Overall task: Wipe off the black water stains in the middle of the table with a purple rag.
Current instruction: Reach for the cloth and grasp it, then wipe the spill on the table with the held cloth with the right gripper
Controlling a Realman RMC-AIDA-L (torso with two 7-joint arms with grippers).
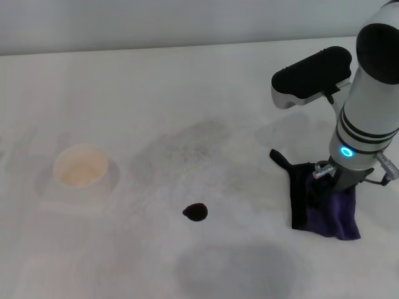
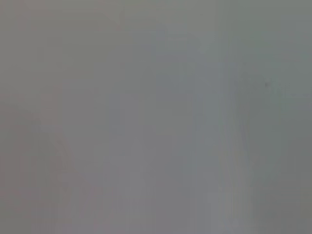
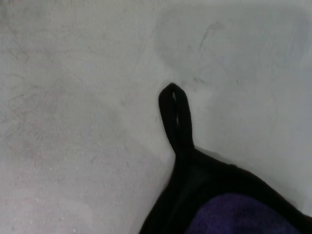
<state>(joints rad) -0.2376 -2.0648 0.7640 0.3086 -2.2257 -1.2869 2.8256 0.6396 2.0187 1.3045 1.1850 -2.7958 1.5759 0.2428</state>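
Observation:
The black water stain is a small dark blot on the white table, near the front middle. The purple rag lies bunched at the right, with its black edging folded over and its loop tab pointing toward the far left. My right gripper comes down on the rag's top; the cloth still lies on the table under it, and its fingertips are hidden under the wrist. The right wrist view shows the rag and its loop tab on the table. The rag is well right of the stain. The left gripper is out of view.
A cream paper cup stands at the left of the table. Faint grey smudges lie behind the stain and a grey shadow in front of it. The left wrist view shows only a plain grey surface.

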